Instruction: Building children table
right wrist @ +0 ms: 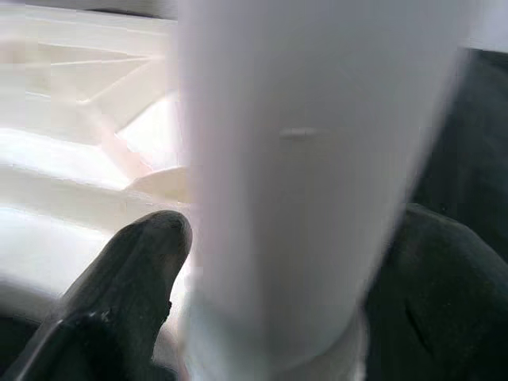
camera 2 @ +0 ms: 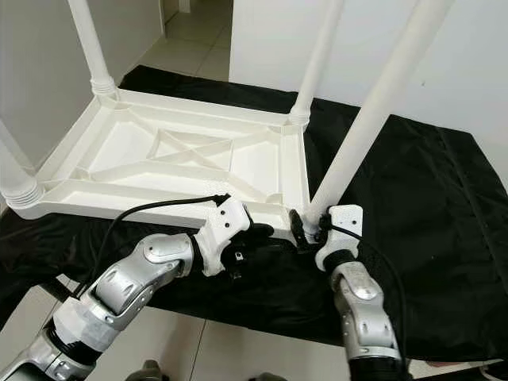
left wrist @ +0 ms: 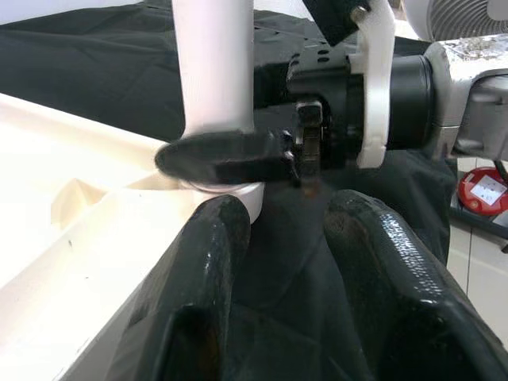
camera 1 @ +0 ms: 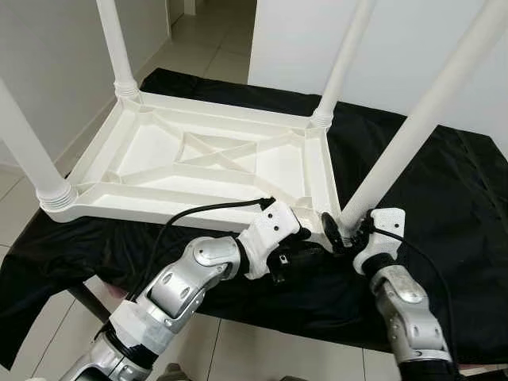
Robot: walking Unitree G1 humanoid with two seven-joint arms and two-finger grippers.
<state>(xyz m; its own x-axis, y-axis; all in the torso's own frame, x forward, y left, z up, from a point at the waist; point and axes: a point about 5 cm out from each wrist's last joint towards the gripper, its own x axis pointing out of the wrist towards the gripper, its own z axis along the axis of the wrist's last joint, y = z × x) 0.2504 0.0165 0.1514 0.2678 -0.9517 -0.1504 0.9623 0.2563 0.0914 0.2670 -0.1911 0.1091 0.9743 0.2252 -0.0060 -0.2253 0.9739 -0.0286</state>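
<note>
Both hands at the near-right leg of an upturned white children's table.

The white plastic table (camera 1: pixel 214 163) lies upside down on a black cloth (camera 1: pixel 444 206) over the tabletop, its legs pointing up. The right hand (camera 1: pixel 348 232) grips the near-right leg (camera 1: pixel 421 119) at its base, one finger (right wrist: pixel 127 278) on each side. The left hand (camera 1: pixel 305 238) sits just beside that corner, its fingers (left wrist: pixel 198 302) apart and holding nothing.

Black cloth (camera 1: pixel 444 198) draped above pale floor tiles (camera 1: pixel 262 349)
</note>
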